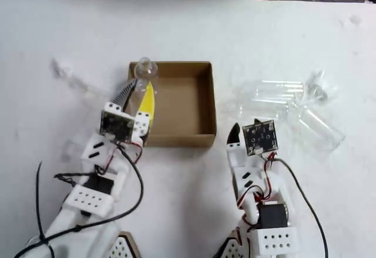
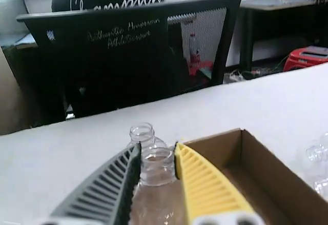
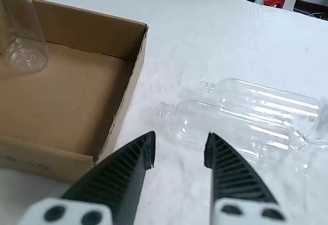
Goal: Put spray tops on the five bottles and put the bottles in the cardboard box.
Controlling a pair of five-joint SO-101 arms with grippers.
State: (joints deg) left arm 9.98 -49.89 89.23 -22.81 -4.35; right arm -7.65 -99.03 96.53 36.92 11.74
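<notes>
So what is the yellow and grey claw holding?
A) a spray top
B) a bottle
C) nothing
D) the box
B: the left gripper has its grey and yellow fingers shut on the neck of a clear bottle by the box.

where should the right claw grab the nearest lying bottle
Probably its shoulder end, just behind the neck, from above with the wrist turned. The nearest bottle lies on its side, neck toward the cardboard box, lengthwise across the open right claw, other bottles along its far side.
</notes>
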